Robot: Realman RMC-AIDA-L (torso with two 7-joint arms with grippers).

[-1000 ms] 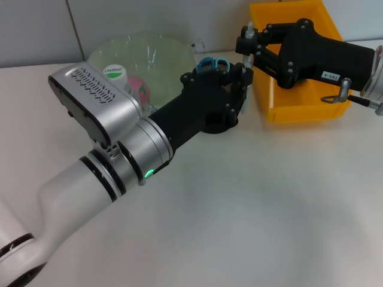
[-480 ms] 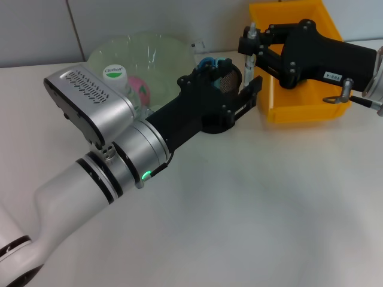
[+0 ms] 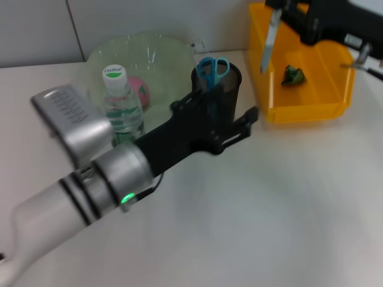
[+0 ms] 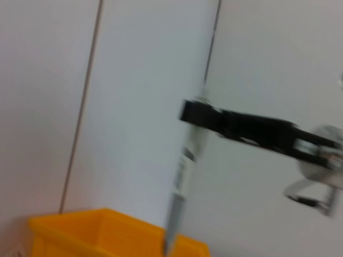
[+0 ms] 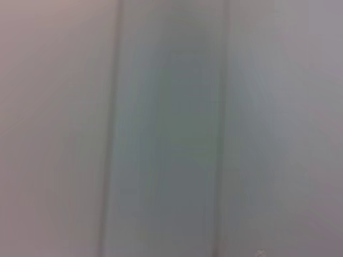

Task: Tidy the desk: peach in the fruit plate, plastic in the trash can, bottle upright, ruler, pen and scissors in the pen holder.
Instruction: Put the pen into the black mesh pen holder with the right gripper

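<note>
Now the right gripper (image 3: 276, 7) is hanging high over the near-left corner of the yellow trash can (image 3: 302, 107), pinched shut on the pen (image 3: 267, 40), which is dangling near vertical with its free tip pointing down just inside the bin's left wall. The pen holder (image 3: 222, 98) is sitting to the robot's left of that tip and lower, nearer the robot, with the trash can wall between them. So the coming move is looking like a sideways carry leftward over the wall, then a straight drop, long axis kept upright. The holder's mouth is already partly taken: the blue-handled scissors (image 3: 212, 69) are sticking up on its far-left side, leaving the right part of the mouth as the open room.

The left gripper (image 3: 230, 125) is drawing back well above the table, fingers spread, gripping nothing; it is the nearer arm and is moving clear of the holder's near side.

Green crumpled plastic (image 3: 293, 75) is lying in the trash can. The bottle (image 3: 121, 101) is standing upright beside the fruit plate (image 3: 149, 51), the pink peach (image 3: 140, 91) showing behind it in the plate. The pen is visible in the right gripper.
</note>
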